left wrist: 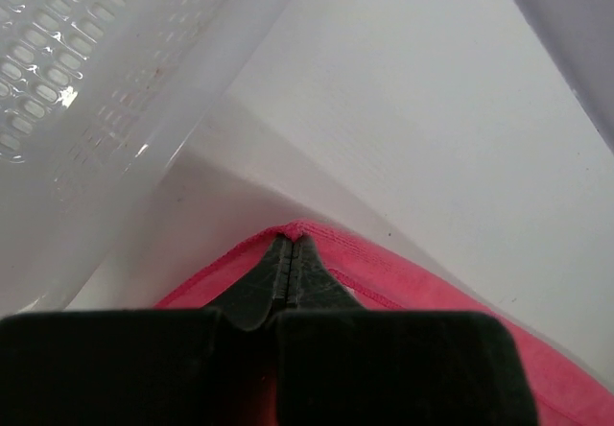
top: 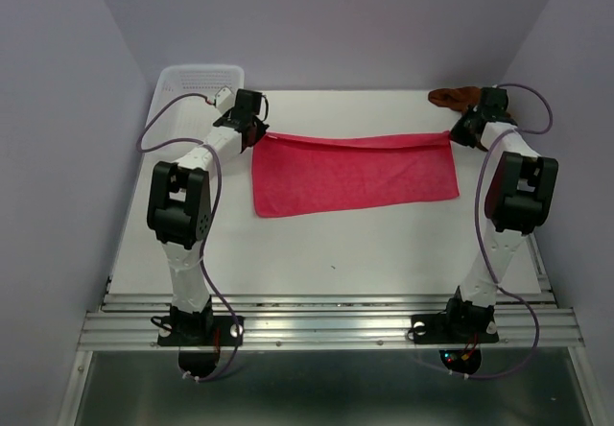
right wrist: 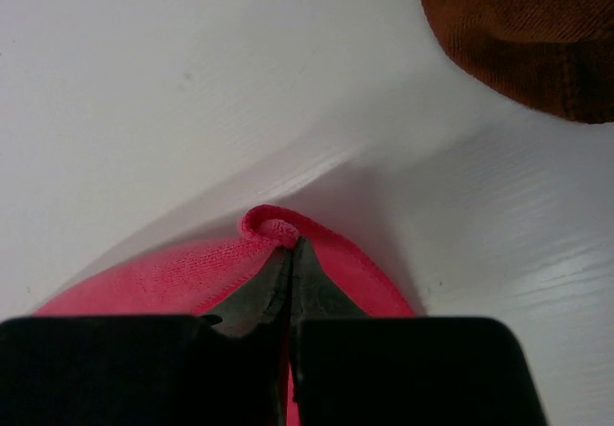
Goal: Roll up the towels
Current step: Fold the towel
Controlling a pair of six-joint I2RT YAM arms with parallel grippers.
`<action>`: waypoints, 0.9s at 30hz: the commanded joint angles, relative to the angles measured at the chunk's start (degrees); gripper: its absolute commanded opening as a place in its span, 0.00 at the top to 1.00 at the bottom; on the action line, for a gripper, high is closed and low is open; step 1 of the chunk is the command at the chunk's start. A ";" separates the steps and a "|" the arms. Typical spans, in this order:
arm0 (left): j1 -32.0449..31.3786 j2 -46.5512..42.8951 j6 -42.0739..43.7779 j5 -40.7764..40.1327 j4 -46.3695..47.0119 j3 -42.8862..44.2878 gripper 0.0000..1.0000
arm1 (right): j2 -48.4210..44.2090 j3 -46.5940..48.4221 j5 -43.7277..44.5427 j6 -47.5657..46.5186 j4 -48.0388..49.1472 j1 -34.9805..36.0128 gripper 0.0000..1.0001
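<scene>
Currently, the pink towel (top: 355,172) is pinched at its far corners by the left gripper (top: 259,135) and right gripper (top: 454,136) (each pressed together on cloth); the brown towel (top: 456,95) is seen bunched just beyond.

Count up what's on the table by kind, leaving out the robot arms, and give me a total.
Towels: 2, the pink-red towel and the rust-brown towel
Baskets: 1, the white basket
Total: 3
</scene>
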 commanded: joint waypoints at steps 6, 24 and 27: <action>0.56 -4.85 1.50 -0.12 0.59 -2.15 1.00 | -4.21 1.85 -0.49 -2.38 -7.52 -1.20 0.99; 0.39 -16.45 2.21 2.60 -2.05 -16.65 1.00 | -11.59 -4.92 -2.95 -8.62 -18.95 -2.87 0.99; -0.05 -18.47 2.03 3.31 -2.22 -19.29 1.00 | -13.00 -6.85 -2.86 -9.06 -19.13 -2.87 0.99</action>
